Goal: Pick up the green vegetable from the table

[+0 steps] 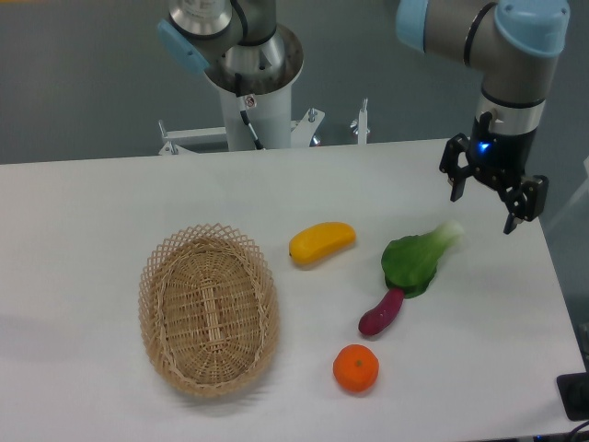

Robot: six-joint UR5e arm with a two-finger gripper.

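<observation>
1. Nearest the camera lies an orange (355,367), at the near right of the white tabletop (92,212).
2. Just beyond it, a small purple eggplant (380,312) lies at a slant, its far end touching or nearly touching the leaves of the green vegetable (416,261).
3. That vegetable rests flat on the tabletop, right of centre, with its dark leaves toward the camera and its pale stem pointing far and right.
4. A yellow fruit (322,242) lies to the left of it, near the middle.
5. An oval wicker basket (209,308) sits on the left side, well apart from the vegetable.
6. Hanging above the far right of the tabletop, the pincer (492,197) has its fingers spread wide with nothing between them, up and to the right of the stem's tip.
</observation>
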